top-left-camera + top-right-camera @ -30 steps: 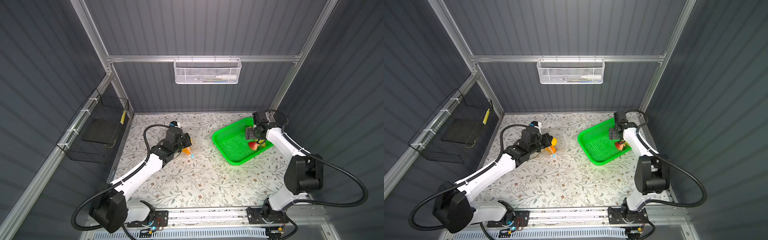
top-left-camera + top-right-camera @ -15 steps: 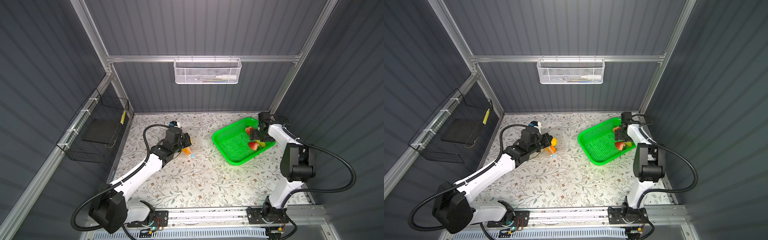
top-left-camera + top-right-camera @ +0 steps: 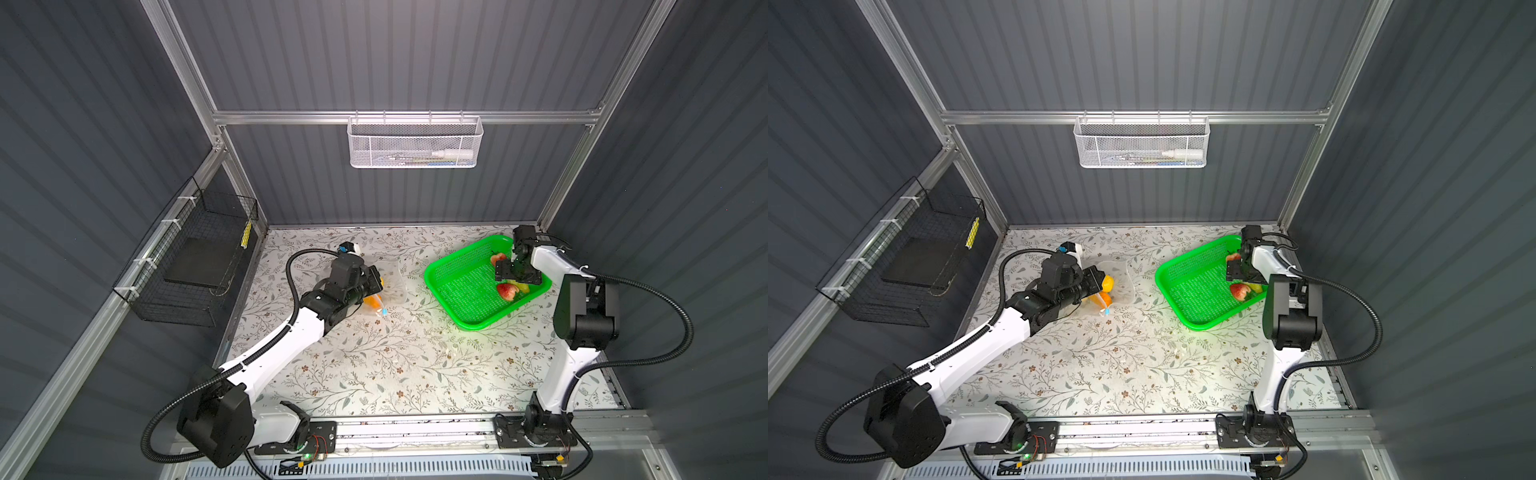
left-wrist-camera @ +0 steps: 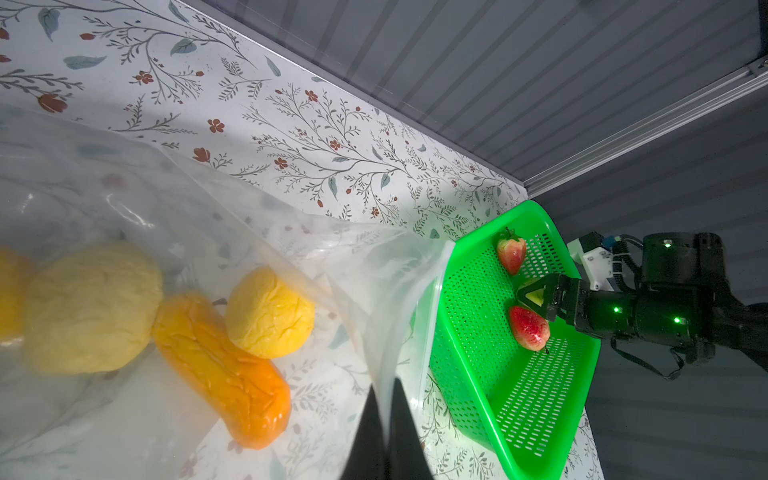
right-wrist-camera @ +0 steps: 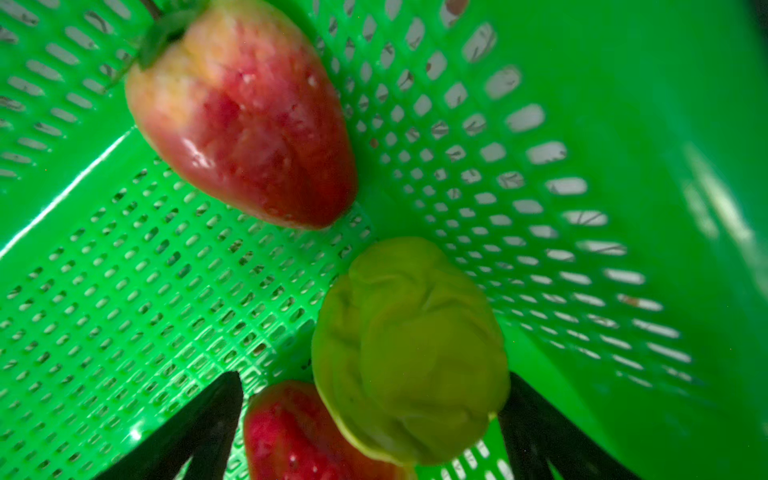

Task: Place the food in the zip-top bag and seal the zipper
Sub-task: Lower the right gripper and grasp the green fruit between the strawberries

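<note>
The clear zip-top bag (image 3: 394, 277) lies left of the middle, with its blue zipper slider (image 3: 385, 311) at the near edge. My left gripper (image 4: 388, 384) is shut on the bag's open edge (image 4: 399, 291) and holds it up. Inside the bag lie a yellow fruit (image 4: 269, 312), a long orange one (image 4: 224, 370) and a pale yellow one (image 4: 91, 307). My right gripper (image 5: 374, 378) stands open low in the green basket (image 5: 124, 291), its fingers on either side of a yellow-green fruit (image 5: 409, 353) and a strawberry (image 5: 299, 432). A second strawberry (image 5: 245, 120) lies beyond them.
The green basket (image 3: 461, 309) sits at the back right, close to the right wall. A black wire rack (image 3: 195, 266) hangs on the left wall and a white mesh tray (image 3: 413, 143) on the back wall.
My right gripper has dropped down around the yellow-green fruit, and its elbow has swung forward. The left arm and the bag have stayed put.
</note>
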Motion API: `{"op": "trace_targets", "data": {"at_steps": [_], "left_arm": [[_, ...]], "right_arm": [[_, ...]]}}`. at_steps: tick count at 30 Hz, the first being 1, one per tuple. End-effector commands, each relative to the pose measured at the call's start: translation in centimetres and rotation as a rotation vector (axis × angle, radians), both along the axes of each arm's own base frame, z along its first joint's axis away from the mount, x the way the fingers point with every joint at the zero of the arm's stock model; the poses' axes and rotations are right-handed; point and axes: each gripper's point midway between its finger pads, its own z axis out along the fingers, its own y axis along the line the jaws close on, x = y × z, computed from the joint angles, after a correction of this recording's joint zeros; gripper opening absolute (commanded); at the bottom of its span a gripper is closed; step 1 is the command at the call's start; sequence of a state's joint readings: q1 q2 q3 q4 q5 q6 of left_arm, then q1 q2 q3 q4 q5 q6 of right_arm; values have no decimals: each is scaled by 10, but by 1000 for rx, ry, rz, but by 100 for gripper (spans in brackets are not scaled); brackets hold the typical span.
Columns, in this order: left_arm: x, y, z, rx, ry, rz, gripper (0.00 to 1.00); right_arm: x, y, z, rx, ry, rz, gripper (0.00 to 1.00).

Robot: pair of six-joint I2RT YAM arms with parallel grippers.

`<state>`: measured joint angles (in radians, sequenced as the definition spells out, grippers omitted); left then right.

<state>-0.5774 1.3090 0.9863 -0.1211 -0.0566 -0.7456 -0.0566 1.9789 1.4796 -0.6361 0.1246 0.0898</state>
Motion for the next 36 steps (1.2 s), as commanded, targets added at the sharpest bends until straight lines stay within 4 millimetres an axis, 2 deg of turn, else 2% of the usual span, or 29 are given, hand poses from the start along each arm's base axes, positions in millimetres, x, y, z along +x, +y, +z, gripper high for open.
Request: {"op": "trace_targets", "data": {"at_steps": [1, 5, 8, 15, 22, 27, 36], "left_arm": [[-4, 3, 9, -8, -12, 9, 0], [-4, 2, 7, -13, -7, 7, 0], [-4, 2, 8, -13, -7, 7, 0], [-5, 3, 8, -13, -7, 7, 0], [-6, 3, 9, -16, -10, 6, 0], [-7, 6, 9, -7, -10, 15, 0], [-7, 7, 9, -3, -11, 17, 0]], "right_arm": [[2, 22, 5, 136, -18, 13, 95], [-3, 50, 10, 297, -31, 29, 94], [-6, 57, 15, 326, -48, 37, 93], [-2, 35, 17, 160, -52, 26, 93], [10, 21, 0, 5, -3, 44, 92], [21, 19, -8, -15, 3, 54, 90], [36, 12, -10, -60, -9, 62, 88]]}}
